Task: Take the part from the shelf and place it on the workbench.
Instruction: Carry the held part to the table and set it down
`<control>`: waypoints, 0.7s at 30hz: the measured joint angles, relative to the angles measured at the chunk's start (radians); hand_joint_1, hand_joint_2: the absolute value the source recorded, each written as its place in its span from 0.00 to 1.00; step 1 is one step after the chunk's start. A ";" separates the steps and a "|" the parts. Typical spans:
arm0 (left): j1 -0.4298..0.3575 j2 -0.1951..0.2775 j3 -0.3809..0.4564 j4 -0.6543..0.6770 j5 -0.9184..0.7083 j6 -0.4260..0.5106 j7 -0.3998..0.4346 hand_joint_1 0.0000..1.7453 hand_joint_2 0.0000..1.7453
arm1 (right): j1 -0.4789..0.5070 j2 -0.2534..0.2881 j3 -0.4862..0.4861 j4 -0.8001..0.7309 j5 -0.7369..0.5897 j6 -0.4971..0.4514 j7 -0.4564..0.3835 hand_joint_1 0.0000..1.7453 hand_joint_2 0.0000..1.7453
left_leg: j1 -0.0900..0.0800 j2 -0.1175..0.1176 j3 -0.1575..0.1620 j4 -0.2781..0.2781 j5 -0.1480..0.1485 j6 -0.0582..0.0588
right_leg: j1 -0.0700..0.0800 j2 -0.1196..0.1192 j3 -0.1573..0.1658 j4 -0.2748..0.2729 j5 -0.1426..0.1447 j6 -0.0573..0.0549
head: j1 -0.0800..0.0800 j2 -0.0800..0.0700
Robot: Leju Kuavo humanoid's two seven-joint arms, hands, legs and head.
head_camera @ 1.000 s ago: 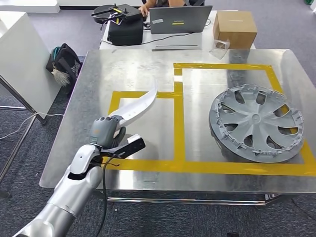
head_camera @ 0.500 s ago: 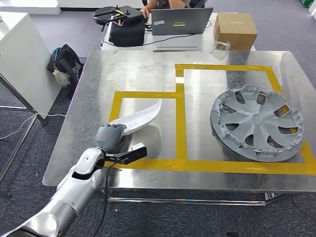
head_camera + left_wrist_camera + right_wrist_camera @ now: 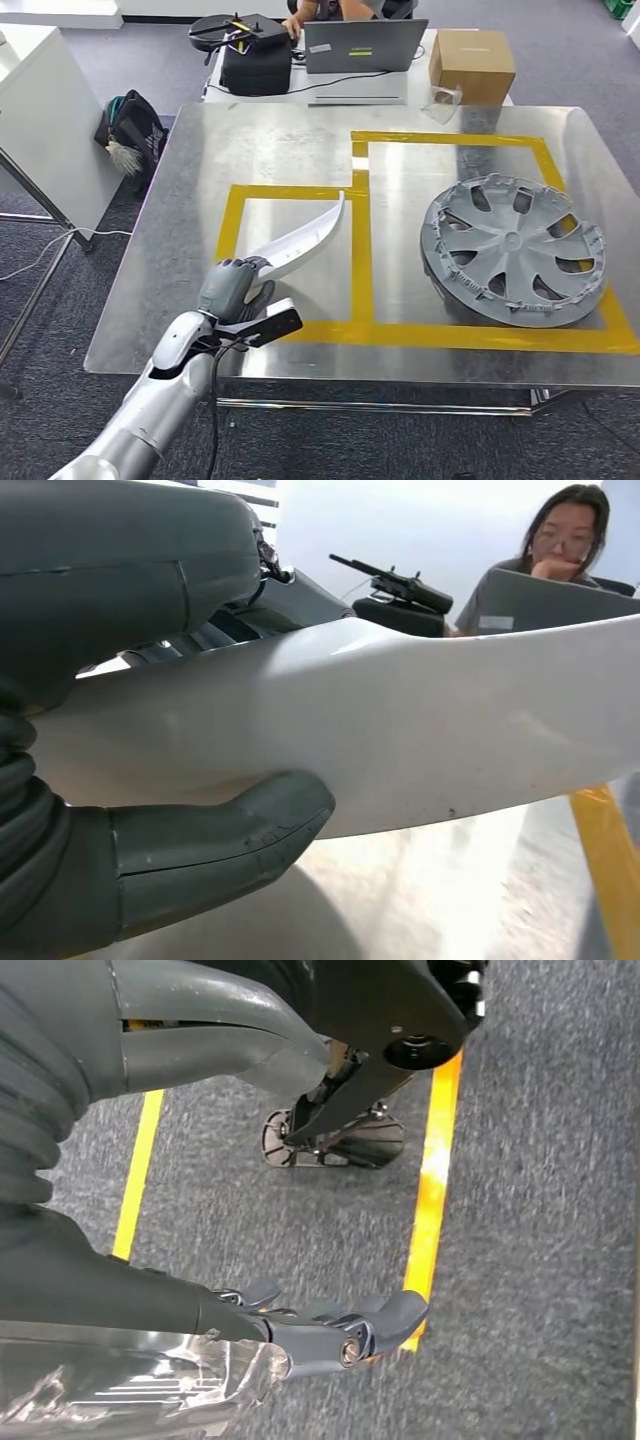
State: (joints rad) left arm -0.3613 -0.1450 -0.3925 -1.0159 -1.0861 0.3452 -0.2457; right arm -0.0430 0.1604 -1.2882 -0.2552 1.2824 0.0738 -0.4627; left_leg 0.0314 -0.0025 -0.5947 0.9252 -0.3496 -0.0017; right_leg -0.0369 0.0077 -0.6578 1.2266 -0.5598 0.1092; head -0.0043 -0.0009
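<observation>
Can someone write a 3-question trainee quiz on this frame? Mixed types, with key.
1. True or false: the left hand holds the white curved part.
2. What lies in the larger taped box on the workbench? A) cardboard box B) grey wheel cover C) laptop
3. Fill in: the part's free end points toward the ___ tape dividing the two boxes.

Key: 1 true; 2 B, the grey wheel cover; 3 yellow.

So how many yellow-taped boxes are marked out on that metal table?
2. The small box is on the table's left half, under the white part the left hand holds. The large box is on the right, around the hubcap.
</observation>
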 joint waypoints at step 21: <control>-0.042 0.005 -0.037 0.024 -0.361 0.001 0.299 0.50 1.00 | -0.006 0.004 0.000 0.007 0.011 -0.006 0.005 0.00 0.50 | 0.038 -0.001 -0.036 0.029 0.007 -0.099 | -0.020 0.014 0.039 -0.168 0.096 -0.040 | -0.015 0.000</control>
State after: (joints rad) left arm -0.4033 -0.1397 -0.4294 -0.9915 -1.4474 0.3461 0.0530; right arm -0.0491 0.1642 -1.2882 -0.2486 1.2937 0.0682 -0.4573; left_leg 0.0695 -0.0034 -0.6311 0.9546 -0.3422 -0.1008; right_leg -0.0565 0.0217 -0.6185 1.0584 -0.4635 0.0688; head -0.0190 -0.0008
